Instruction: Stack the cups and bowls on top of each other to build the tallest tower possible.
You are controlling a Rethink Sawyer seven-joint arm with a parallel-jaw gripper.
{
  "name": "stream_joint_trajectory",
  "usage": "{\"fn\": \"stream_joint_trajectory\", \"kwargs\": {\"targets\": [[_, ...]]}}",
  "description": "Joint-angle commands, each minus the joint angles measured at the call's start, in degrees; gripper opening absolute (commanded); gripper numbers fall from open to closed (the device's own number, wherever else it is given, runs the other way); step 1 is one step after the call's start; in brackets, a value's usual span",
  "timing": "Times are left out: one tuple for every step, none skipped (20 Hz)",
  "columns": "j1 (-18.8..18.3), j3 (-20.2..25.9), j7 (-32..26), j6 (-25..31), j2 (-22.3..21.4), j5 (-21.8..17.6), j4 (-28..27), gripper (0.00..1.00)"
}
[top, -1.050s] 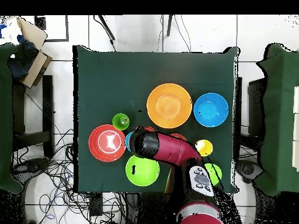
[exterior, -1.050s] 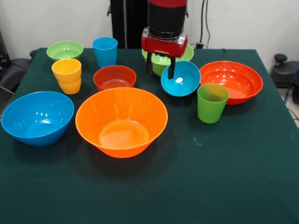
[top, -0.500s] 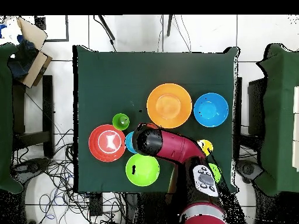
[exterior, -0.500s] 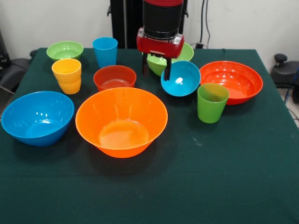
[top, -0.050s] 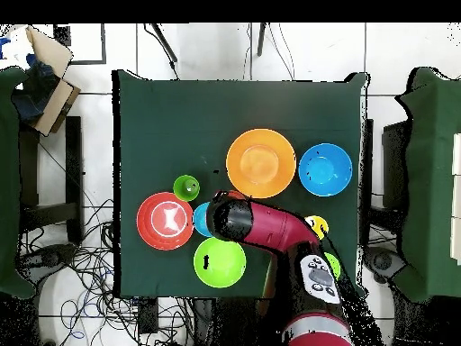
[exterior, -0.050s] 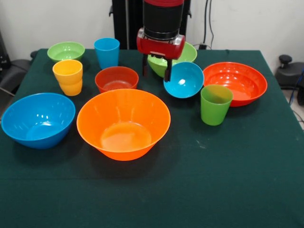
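1. front view: over the last second my red and black gripper (exterior, -0.050s: 156, 72) has slid from above the small glossy blue plastic bowl (exterior, -0.050s: 184, 80) toward the small red-orange plastic bowl (exterior, -0.050s: 116, 79), and it has stayed at the same height.
2. my 2 fingers hang parted with only air between them. i hold nothing, and the tips are clear of every rim.
3. the blue bowl has stayed where it was, between the light green plastic bowl (exterior, -0.050s: 182, 53) behind it and the green plastic cup (exterior, -0.050s: 215, 104) in front. it is tilted, so its mouth faces the camera side instead of straight up, and its axis leans well off vertical.
4. every other piece sits mouth up with its axis upright: the wide shallow red plastic bowl (exterior, -0.050s: 235, 81), the very large orange plastic bowl (exterior, -0.050s: 123, 123), the large blue plastic bowl (exterior, -0.050s: 38, 119), the yellow-orange plastic cup (exterior, -0.050s: 68, 76), the blue plastic cup (exterior, -0.050s: 107, 52) and the small green bowl (exterior, -0.050s: 66, 50).
5. i judge the tower not yet begun, since nothing is stacked, and my shift looks like lining up on a different piece.
6. the overhead view shows my arm (top, -0.050s: 270, 228) covering the table's middle, so the grip cannot be checked there.
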Motion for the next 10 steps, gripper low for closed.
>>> {"fn": "stream_joint_trajectory", "kwargs": {"targets": [[-1.0, 6.2, 0.6, 2.2, 3.0, -3.6, -3.0, 1.0], [-1.0, 6.2, 0.7, 2.1, 3.0, -3.7, -2.8, 1.0], [-0.9, 6.1, 0.8, 2.2, 2.8, -3.7, -2.8, 1.0], [-0.8, 6.1, 0.9, 2.2, 2.8, -3.7, -2.8, 1.0], [-0.8, 6.1, 0.9, 2.2, 2.9, -3.8, -2.9, 1.0], [-0.8, 6.1, 0.9, 2.3, 2.9, -3.8, -2.9, 1.0], [-0.9, 6.2, 0.9, 2.3, 2.8, -3.8, -2.9, 1.0], [-0.8, 6.1, 1.0, 2.4, 2.8, -3.9, -3.0, 1.0], [-0.8, 6.1, 1.0, 2.4, 2.7, -3.9, -3.0, 1.0], [-0.8, 6.1, 1.0, 2.5, 2.8, -3.9, -3.2, 1.0]]}}
